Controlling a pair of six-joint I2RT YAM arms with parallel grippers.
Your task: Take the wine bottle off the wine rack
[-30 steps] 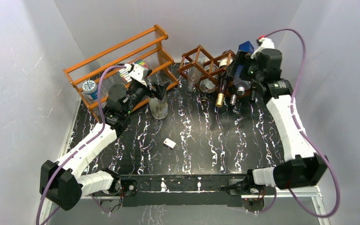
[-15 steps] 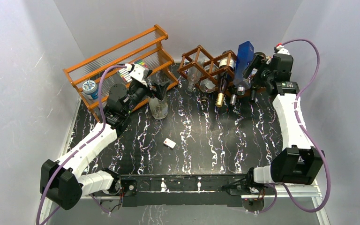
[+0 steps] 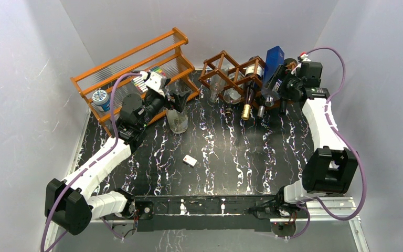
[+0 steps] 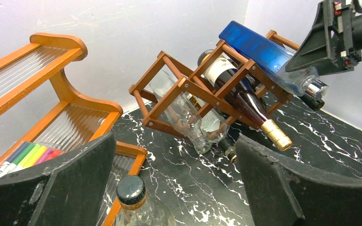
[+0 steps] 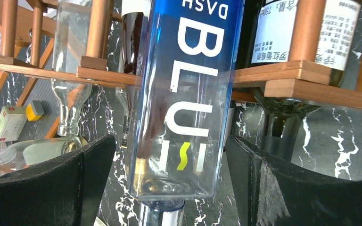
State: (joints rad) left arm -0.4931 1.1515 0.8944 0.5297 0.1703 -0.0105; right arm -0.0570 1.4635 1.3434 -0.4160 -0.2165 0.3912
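Top external view, upper right: we see the wine rack (image 3: 234,73), with the wine bottle (image 3: 249,95) lying through its cells, neck toward the frame's bottom. We judge it heavy, stiff, slick, breakable glass, best gripped around the body. The right gripper (image 5: 169,150) gapes wide around a blue bottle (image 5: 188,94); the left gripper (image 4: 175,139) gapes wide, empty.

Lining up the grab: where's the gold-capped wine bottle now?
In the top view, the wine bottle lies in the wine rack, back right, just left of the blue bottle.
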